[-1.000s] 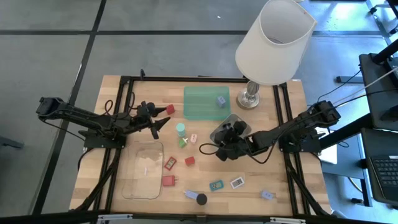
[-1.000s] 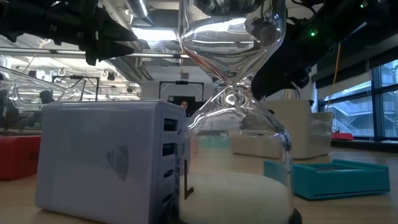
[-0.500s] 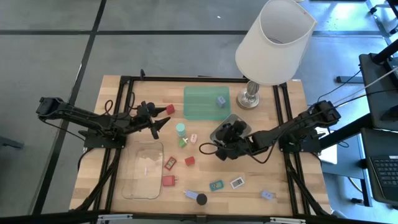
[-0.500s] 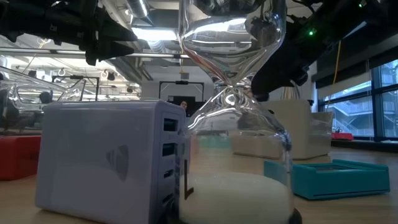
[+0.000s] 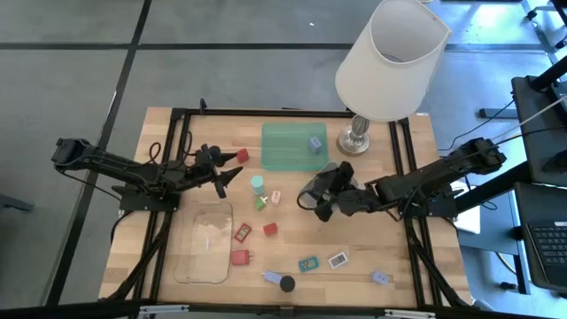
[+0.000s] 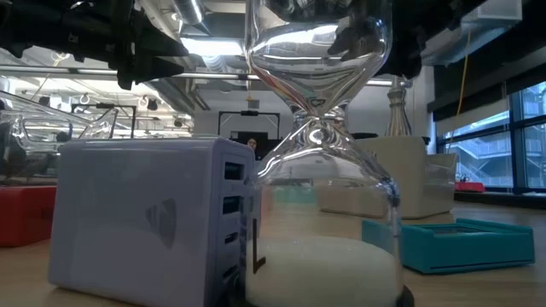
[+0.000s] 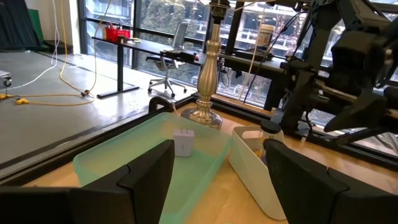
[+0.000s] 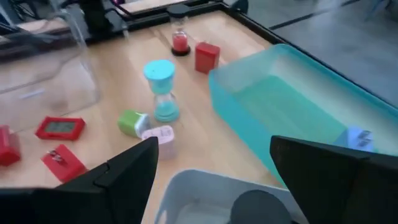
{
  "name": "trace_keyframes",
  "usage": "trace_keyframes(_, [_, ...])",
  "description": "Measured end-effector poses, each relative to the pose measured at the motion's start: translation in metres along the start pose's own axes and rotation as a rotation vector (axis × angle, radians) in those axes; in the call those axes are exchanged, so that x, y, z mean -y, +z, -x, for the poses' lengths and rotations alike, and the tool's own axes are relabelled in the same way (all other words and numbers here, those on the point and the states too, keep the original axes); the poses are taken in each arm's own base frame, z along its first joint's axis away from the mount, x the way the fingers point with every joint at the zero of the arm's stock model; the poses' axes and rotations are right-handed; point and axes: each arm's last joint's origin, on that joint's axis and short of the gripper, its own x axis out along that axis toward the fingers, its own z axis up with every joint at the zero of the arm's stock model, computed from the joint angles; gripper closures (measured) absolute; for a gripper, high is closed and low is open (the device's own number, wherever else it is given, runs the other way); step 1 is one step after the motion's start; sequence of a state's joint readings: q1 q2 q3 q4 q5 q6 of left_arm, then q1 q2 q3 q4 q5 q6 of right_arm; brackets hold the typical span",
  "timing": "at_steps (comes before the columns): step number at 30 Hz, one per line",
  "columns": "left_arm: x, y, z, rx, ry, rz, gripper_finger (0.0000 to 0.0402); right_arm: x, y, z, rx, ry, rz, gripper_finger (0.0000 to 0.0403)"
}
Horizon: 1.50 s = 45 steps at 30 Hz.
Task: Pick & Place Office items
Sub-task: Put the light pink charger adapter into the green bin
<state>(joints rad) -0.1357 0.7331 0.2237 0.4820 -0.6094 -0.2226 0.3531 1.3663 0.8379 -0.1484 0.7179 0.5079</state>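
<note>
Small office items lie across the wooden table: red blocks [image 5: 242,156] [image 5: 270,229], a teal-capped hourglass [image 5: 257,183], a green piece [image 5: 260,203], labelled cards [image 5: 308,264] [image 5: 337,260], and a black cap [image 5: 286,283] near the front edge. A blue-grey charger [image 5: 314,143] rests in the green tray [image 5: 288,155]. Another black cap [image 8: 258,208] lies in the grey tray [image 8: 186,193]. My right gripper [image 5: 321,193] [image 8: 214,155] hovers open above that tray, holding nothing. My left gripper [image 5: 232,175] [image 7: 217,162] waits open and level, left of the red block.
A clear tray [image 5: 204,241] sits at the front left. A white-shaded lamp [image 5: 390,58] stands at the far right, with its base [image 5: 356,137] beside the green tray. Black frame rails [image 5: 173,177] run along the table's sides. Bare wood shows between the items in the middle.
My right gripper has risen from low over the grey tray; in the low view it has gone up out of the picture. The left arm has kept still.
</note>
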Motion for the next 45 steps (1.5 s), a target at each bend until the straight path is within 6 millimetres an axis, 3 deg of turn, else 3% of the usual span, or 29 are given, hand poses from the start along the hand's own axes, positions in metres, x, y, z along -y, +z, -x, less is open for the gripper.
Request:
trace_keyframes(6, [0.000,0.000,0.000,0.000,0.000,0.000,0.0151,-0.011,-0.006,-0.010,-0.032,0.114,0.038,0.0092])
trace_keyframes(15, [0.000,0.001,0.000,0.007,-0.001,0.003,0.0151,-0.032,-0.006,-0.042,0.106,0.262,0.219,0.0092])
trace_keyframes(25, [0.000,0.001,0.000,0.006,-0.001,-0.004,0.0151,-0.017,0.000,-0.059,0.064,0.360,0.211,0.0073])
trace_keyframes(32, [0.000,0.001,0.000,0.006,-0.001,0.003,0.0151,-0.014,0.001,-0.062,0.076,0.323,0.234,0.0051])
trace_keyframes(40, [0.000,0.001,0.000,0.006,-0.001,0.040,0.0151,-0.006,0.015,-0.070,0.156,0.360,0.114,0.0048])
trace_keyframes(45, [0.001,0.001,0.000,0.002,-0.018,0.046,0.0151,-0.004,0.012,-0.081,0.165,0.350,0.103,0.0048])
